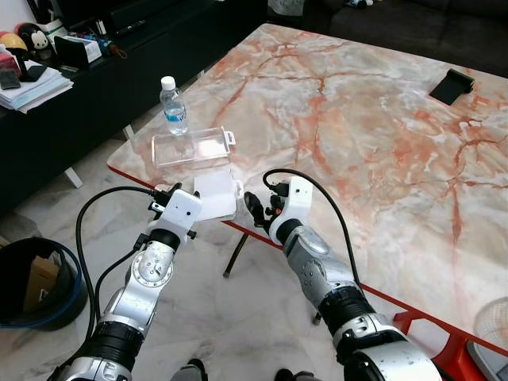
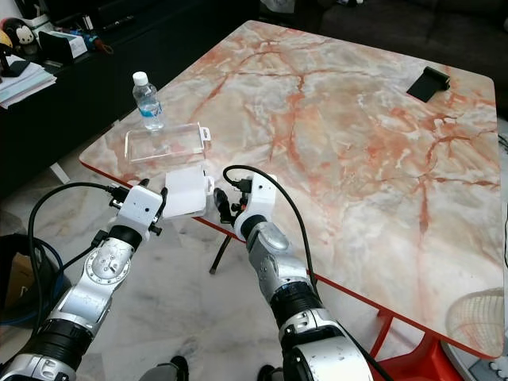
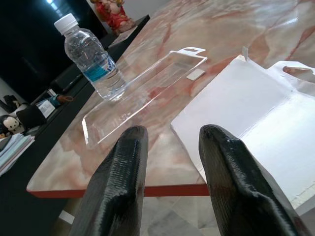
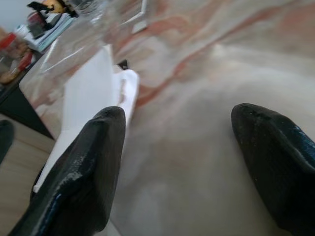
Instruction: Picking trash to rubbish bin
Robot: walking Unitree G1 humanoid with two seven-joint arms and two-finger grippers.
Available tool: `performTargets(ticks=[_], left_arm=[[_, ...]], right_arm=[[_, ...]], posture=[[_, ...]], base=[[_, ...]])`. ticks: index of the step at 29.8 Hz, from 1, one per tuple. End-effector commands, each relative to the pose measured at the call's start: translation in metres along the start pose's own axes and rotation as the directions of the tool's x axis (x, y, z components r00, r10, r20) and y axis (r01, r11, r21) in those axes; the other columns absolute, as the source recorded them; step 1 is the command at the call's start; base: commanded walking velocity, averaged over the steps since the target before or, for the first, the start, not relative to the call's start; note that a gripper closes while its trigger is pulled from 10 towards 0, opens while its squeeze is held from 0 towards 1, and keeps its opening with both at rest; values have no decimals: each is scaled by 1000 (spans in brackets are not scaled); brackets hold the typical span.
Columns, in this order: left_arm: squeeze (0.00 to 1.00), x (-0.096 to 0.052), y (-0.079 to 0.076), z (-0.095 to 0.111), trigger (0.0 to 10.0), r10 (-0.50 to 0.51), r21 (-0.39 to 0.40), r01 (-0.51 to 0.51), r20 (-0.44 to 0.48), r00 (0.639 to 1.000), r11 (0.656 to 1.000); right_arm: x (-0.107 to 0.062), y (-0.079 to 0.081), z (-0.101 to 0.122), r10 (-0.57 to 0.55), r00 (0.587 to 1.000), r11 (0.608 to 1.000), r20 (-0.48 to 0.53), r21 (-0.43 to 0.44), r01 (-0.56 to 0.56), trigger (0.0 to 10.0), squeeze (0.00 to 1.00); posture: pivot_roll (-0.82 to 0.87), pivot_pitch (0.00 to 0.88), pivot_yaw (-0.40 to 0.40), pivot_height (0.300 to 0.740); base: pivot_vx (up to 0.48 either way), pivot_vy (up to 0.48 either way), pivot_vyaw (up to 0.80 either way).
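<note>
With both hands open at the worktop's [image 1: 381, 143] near edge, the left hand [image 3: 170, 182] should close on the white card [image 1: 216, 195]; right hand [image 1: 255, 208] steadies beside it.

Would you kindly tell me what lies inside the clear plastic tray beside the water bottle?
Through the clear plastic tray only marble table shows, plus a small white tab by its hanger end; nothing appears covered.

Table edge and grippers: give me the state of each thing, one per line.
Water bottle: upright, capped.
Clear plastic tray: flat on table.
White packaging: overhanging table edge, ungrasped.
Left gripper: open, at the packaging.
Right gripper: open, beside the packaging.
</note>
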State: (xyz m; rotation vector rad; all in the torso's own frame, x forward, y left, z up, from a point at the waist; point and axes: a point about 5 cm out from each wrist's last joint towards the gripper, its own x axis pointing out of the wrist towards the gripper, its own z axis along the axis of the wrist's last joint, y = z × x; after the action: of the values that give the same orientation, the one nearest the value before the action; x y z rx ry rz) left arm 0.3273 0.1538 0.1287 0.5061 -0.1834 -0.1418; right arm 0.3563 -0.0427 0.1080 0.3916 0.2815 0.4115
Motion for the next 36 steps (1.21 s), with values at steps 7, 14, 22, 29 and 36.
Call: performTargets(ticks=[7, 14, 22, 29, 36], left_arm=[[0, 0, 0, -2, 10000, 3, 5, -3, -10, 1000, 1000], [0, 3, 18, 9, 10000, 95, -110, -92, 19, 995, 990], [0, -11, 19, 23, 10000, -27, -234, 37, 48, 998, 972], [1000, -46, 15, 4, 10000, -75, -586, 38, -40, 996, 810], [1000, -60, 27, 0, 10000, -31, -776, -9, -37, 999, 631]], right_arm=[[10, 81, 3, 314, 949, 948, 19, 51, -314, 10000, 0], [6, 67, -5, 295, 955, 954, 1, 53, -295, 10000, 0], [4, 55, 12, 275, 957, 959, 86, 39, -280, 10000, 0], [4, 42, 24, 231, 964, 971, 132, 37, -237, 10000, 0], [3, 35, 20, 211, 969, 975, 132, 45, -218, 10000, 0]], posture=[[150, 156, -52, 740], [145, 159, -49, 740], [153, 159, -39, 740], [157, 160, -35, 740], [169, 148, -32, 740]], base=[[0, 0, 0], [0, 0, 0], [0, 0, 0], [0, 0, 0], [0, 0, 0]])
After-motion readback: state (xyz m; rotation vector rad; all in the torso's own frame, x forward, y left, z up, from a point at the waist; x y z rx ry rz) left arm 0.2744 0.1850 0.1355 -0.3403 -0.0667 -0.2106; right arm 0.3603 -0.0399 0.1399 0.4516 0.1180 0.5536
